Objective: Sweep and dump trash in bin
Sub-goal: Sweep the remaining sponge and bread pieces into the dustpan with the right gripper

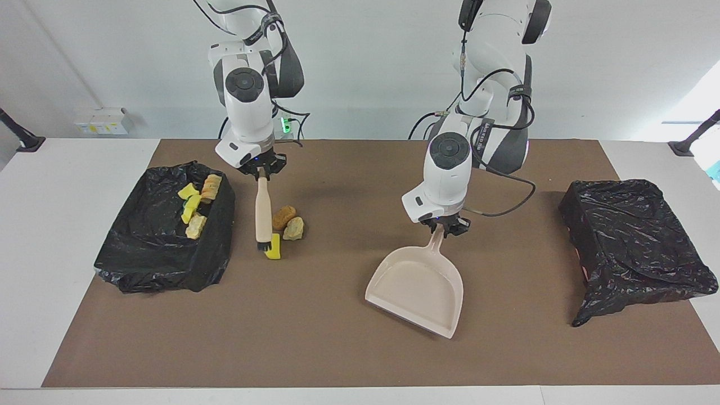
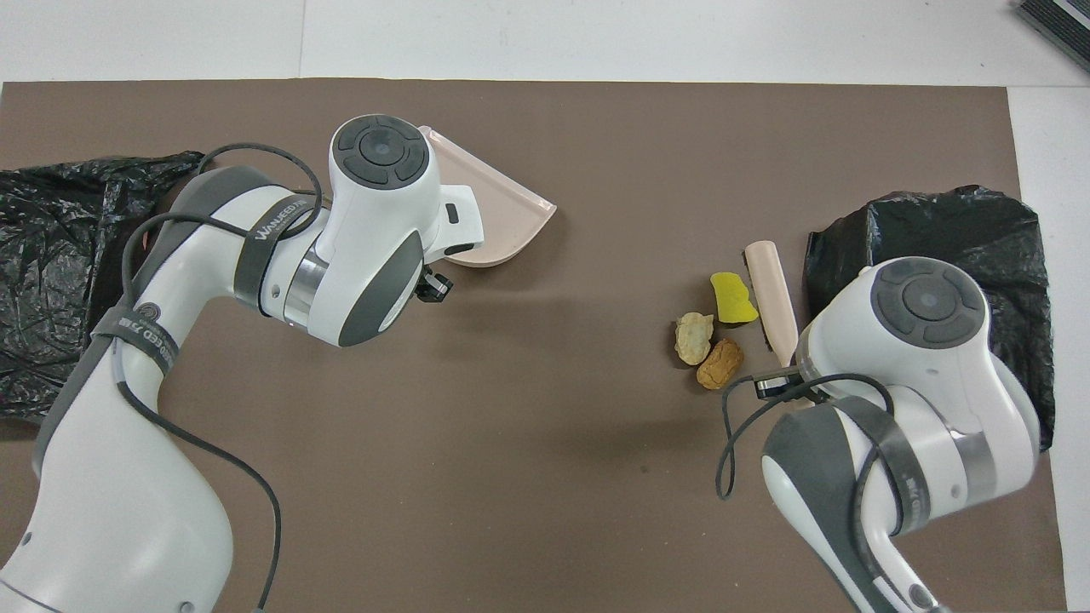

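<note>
Two arms are seen, clad in glossy white shells with dark grey joint bands and round dark grey end caps. Black cables are looped loosely along the outside of each arm. Grey lettering is printed on a dark strap. Small black fittings are mounted at the wrists.

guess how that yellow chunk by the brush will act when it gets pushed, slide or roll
The yellow chunk looks like blocky foam with flat faces, so it will probably slide or tumble, not roll. It seems light, so the brush in the right gripper may flick it.
</note>
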Robot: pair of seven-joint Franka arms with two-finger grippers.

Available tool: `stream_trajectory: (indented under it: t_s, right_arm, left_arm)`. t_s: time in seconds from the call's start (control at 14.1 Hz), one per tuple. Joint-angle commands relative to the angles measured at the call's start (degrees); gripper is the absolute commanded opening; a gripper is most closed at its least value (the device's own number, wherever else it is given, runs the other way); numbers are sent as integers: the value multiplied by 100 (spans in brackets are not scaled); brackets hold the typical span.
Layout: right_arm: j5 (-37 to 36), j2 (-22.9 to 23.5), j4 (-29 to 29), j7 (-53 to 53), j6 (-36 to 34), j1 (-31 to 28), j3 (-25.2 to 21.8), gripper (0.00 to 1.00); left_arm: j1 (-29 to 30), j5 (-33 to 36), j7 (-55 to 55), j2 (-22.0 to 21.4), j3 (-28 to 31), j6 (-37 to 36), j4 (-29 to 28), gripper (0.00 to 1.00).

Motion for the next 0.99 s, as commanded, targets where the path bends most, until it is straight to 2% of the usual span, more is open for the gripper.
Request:
stream_trajectory:
  t_s: [0.0,0.14,0.28,0.5,0.92]
  right_arm:
    - [-286,167,-291,206,399,-210,84,0]
    - [-286,185,-651,523,734,-157,93,0]
    - [-294,255,-749,603,770,-122,111,0]
    - [-154,326,-749,690,753,281,119,0]
    - [812,607,-705,629,937,984,119,0]
  left_arm:
    - [59,149,1417,-217,-7,-130,-206,0]
    - [68,306,2281,-314,11,-228,-337,0]
    - [-11,316,2372,-340,3,-210,-373,0]
    - [-169,334,3275,-454,-15,132,-609,0]
    - [-915,465,3295,-1438,-6,1397,-2559,0]
